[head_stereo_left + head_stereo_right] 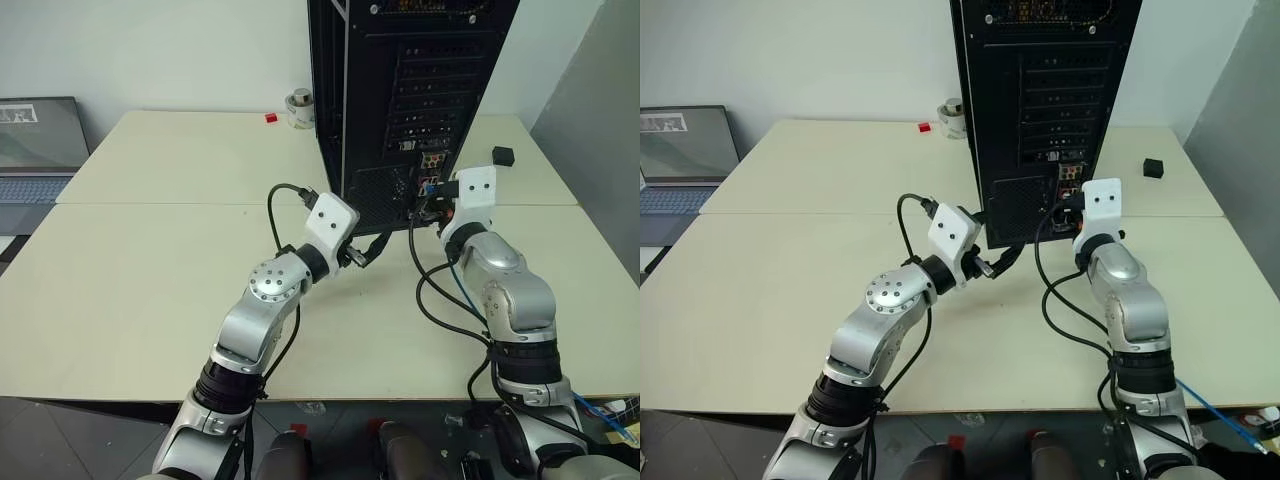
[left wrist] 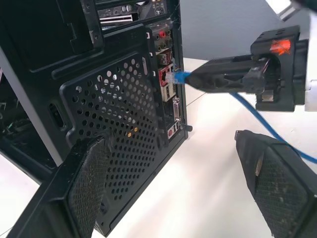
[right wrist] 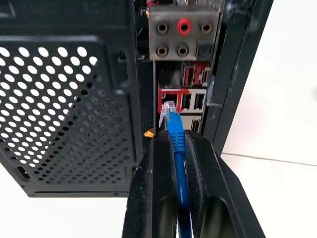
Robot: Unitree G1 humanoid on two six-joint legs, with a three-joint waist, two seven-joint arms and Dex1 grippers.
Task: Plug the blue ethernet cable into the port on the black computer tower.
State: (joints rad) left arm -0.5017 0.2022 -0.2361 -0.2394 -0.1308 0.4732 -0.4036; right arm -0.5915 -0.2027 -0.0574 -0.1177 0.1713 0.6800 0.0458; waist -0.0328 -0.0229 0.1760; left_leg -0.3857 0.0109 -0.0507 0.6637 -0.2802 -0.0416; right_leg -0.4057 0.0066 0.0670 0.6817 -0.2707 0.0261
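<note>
Right gripper is clamped on the blue ethernet cable just behind its plug, so the tip lines up with the port on the black computer tower. Left gripper hangs wide open and empty beside the tower, which sits mid-bench, towards the far edge, rear panel facing the arms.

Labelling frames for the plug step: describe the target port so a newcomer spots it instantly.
Start at the black computer tower and go down its rear panel to the connector cluster beside the perforated grille. The port is the red-framed squarish socket just ahead of the blue ethernet cable, below the round audio jacks.

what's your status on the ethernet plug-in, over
Right gripper shut on blue ethernet cable, clear plug at the port, not seated. Left gripper open beside black computer tower. Nothing in the way.
</note>
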